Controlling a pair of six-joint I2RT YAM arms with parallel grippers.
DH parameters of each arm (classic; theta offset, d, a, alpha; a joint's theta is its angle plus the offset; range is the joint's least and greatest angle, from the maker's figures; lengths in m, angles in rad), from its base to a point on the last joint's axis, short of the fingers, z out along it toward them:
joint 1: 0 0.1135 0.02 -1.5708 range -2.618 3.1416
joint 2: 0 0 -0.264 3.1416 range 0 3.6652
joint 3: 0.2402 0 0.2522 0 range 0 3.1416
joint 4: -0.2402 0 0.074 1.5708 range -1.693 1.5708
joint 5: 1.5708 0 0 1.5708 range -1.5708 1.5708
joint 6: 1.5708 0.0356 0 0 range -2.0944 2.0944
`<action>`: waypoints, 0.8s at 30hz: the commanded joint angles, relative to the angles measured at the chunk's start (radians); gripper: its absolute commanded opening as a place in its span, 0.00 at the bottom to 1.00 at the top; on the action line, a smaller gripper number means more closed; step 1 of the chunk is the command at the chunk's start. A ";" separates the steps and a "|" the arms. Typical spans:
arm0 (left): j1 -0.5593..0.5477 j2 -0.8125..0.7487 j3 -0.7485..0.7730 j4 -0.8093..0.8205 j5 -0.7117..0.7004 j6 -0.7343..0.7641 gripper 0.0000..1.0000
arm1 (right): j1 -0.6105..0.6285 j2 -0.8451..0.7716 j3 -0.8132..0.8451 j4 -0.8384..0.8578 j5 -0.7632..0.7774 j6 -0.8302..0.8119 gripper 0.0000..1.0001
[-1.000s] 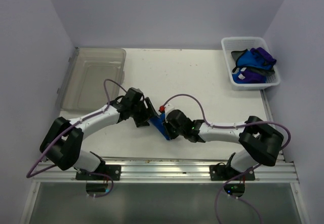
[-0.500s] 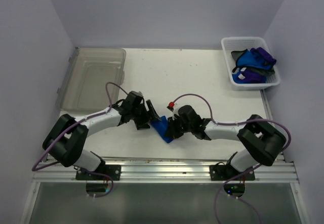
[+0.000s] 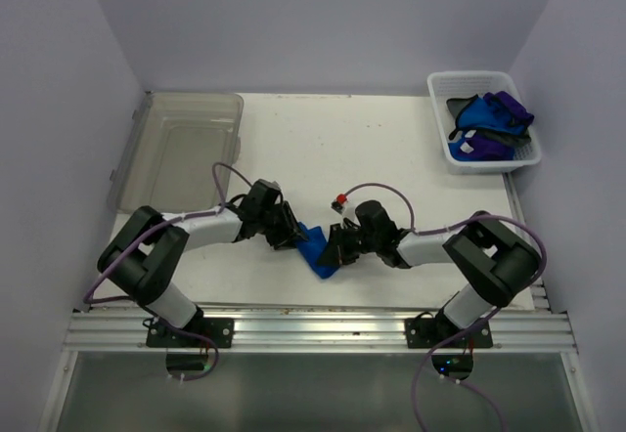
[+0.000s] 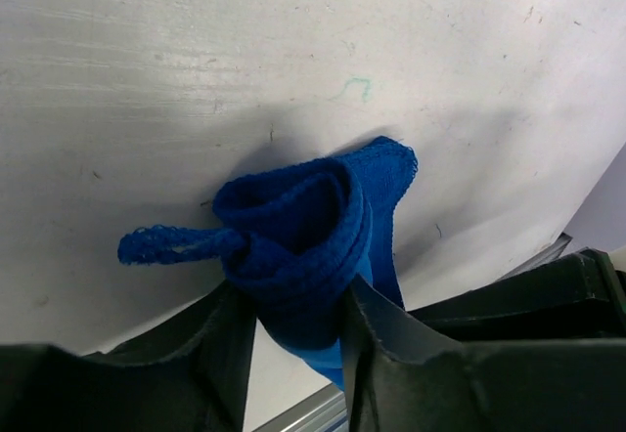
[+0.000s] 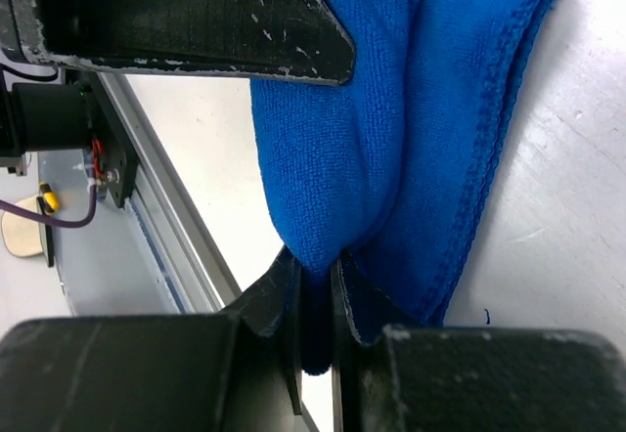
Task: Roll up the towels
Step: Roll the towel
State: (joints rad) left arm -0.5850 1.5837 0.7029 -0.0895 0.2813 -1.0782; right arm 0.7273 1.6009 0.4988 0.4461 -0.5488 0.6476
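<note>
The blue towel [image 3: 315, 253] lies bunched and partly rolled on the white table [image 3: 372, 149], near its front edge and just beyond the metal rail [image 3: 313, 326]. One end is wound into a tight roll, with a loose stitched corner [image 4: 166, 246] sticking out sideways and a flat flap lying against the tabletop behind it. The left gripper [image 3: 291, 232] has its jaws at middling width, one finger [image 4: 220, 349] pressed against each side of that roll. The right gripper [image 3: 333, 250] meets it from the opposite side, its jaws nearly together and pinching a doubled fold of the same towel; the dark hem runs along the table just beside them. Both arms lie low, their wrists close together. A clear plastic bin [image 3: 181, 153] sits at the far left and a white basket [image 3: 494, 164] holding more towels [image 3: 489, 117], blue and purple, at the far right, both well apart from the work.
</note>
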 commanded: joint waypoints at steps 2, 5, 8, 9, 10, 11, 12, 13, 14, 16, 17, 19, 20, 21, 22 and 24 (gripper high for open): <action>-0.004 0.024 0.029 0.001 -0.002 0.032 0.36 | 0.000 -0.025 0.006 -0.053 -0.024 -0.022 0.12; -0.004 0.025 0.064 -0.067 -0.005 0.047 0.34 | 0.006 -0.122 0.027 -0.214 0.061 -0.091 0.38; -0.006 0.013 0.093 -0.117 -0.013 0.061 0.34 | 0.029 -0.259 0.064 -0.410 0.210 -0.172 0.58; -0.006 0.010 0.101 -0.127 -0.013 0.063 0.34 | 0.041 -0.289 0.076 -0.446 0.258 -0.190 0.59; -0.007 0.004 0.105 -0.134 -0.017 0.063 0.34 | 0.053 -0.321 0.104 -0.548 0.301 -0.225 0.59; -0.007 -0.001 0.109 -0.148 -0.021 0.063 0.34 | 0.090 -0.361 0.122 -0.585 0.407 -0.241 0.60; -0.009 -0.002 0.113 -0.153 -0.022 0.063 0.34 | 0.116 -0.377 0.141 -0.618 0.462 -0.256 0.60; -0.012 -0.007 0.116 -0.157 -0.024 0.063 0.34 | 0.147 -0.381 0.186 -0.680 0.531 -0.284 0.60; -0.013 -0.008 0.119 -0.167 -0.025 0.060 0.34 | 0.212 -0.377 0.211 -0.707 0.634 -0.299 0.59; -0.016 -0.010 0.124 -0.173 -0.028 0.060 0.34 | 0.273 -0.351 0.282 -0.754 0.728 -0.331 0.59; -0.016 -0.008 0.127 -0.182 -0.030 0.060 0.34 | 0.331 -0.331 0.303 -0.765 0.768 -0.342 0.59; -0.018 -0.004 0.133 -0.187 -0.030 0.060 0.34 | 0.382 -0.257 0.359 -0.782 0.887 -0.377 0.59; -0.019 -0.004 0.133 -0.188 -0.030 0.060 0.34 | 0.426 -0.230 0.377 -0.784 0.924 -0.388 0.59; -0.019 -0.004 0.135 -0.188 -0.030 0.058 0.34 | 0.449 -0.179 0.409 -0.787 0.984 -0.402 0.59; -0.019 -0.002 0.135 -0.190 -0.028 0.057 0.33 | 0.471 -0.156 0.421 -0.785 1.019 -0.422 0.59; -0.021 -0.005 0.136 -0.196 -0.028 0.057 0.33 | 0.529 -0.095 0.454 -0.778 1.087 -0.453 0.59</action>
State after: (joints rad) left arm -0.5983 1.5997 0.8036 -0.2630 0.2623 -1.0359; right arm 1.2053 1.4429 0.9039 -0.2703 0.3237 0.2775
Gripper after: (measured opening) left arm 0.338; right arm 0.594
